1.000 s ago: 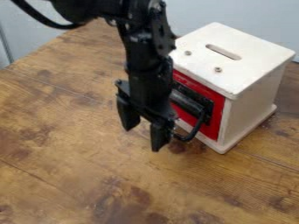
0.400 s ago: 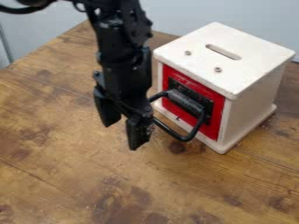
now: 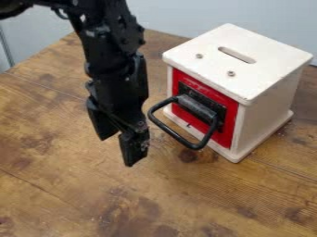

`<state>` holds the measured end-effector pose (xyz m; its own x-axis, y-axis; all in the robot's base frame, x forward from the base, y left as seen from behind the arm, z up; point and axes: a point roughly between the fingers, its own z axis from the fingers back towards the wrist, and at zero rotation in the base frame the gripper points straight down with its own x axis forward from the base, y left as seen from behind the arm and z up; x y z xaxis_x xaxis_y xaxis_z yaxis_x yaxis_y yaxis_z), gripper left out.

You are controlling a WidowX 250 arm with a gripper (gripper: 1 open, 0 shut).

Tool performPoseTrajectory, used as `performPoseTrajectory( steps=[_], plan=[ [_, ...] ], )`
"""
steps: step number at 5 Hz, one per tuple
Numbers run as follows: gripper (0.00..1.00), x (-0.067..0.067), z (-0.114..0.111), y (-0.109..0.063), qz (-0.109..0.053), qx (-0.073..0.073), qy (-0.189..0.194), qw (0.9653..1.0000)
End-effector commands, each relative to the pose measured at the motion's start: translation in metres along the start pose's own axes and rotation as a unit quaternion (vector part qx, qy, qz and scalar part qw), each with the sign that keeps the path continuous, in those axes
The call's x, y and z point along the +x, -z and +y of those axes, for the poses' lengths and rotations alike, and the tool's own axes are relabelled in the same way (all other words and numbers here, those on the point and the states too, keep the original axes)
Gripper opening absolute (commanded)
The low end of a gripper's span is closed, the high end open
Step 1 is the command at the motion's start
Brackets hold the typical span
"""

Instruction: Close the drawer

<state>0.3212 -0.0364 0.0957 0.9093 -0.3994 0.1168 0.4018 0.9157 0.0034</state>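
Note:
The drawer (image 3: 198,83) shows its red face set in the front of a pale wooden box (image 3: 247,65). It has a black front plate, and its large black loop handle (image 3: 171,132) juts out over the table. The red face looks about flush with the box front. My gripper (image 3: 118,151) hangs pointing down to the left of the handle, a short gap away from it. Its two black fingers (image 3: 133,148) stand open with nothing between them.
The wooden box has a slot and two small holes in its top and stands at the right of a brown wooden table (image 3: 74,194). The black arm (image 3: 106,46) rises from the gripper toward the upper left. A pale wall lies beyond the table's far edge.
My gripper has drawn away from the drawer front, moving left across the table and off the handle, still open. The drawer and box have not visibly shifted.

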Motion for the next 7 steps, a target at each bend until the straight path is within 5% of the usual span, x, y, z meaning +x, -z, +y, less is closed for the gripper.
performPoseTrajectory(
  steps=[1, 3, 5, 7],
  plan=[
    [1.00, 0.003, 0.011, -0.007, -0.018, 0.006, -0.020, 0.9996],
    [1.00, 0.012, 0.015, -0.026, -0.015, 0.003, 0.022, 0.9996],
    [1.00, 0.003, 0.012, 0.019, -0.015, -0.001, 0.046, 0.9988],
    [1.00, -0.002, 0.028, 0.027, -0.008, 0.008, -0.028, 0.9995]
  ],
)
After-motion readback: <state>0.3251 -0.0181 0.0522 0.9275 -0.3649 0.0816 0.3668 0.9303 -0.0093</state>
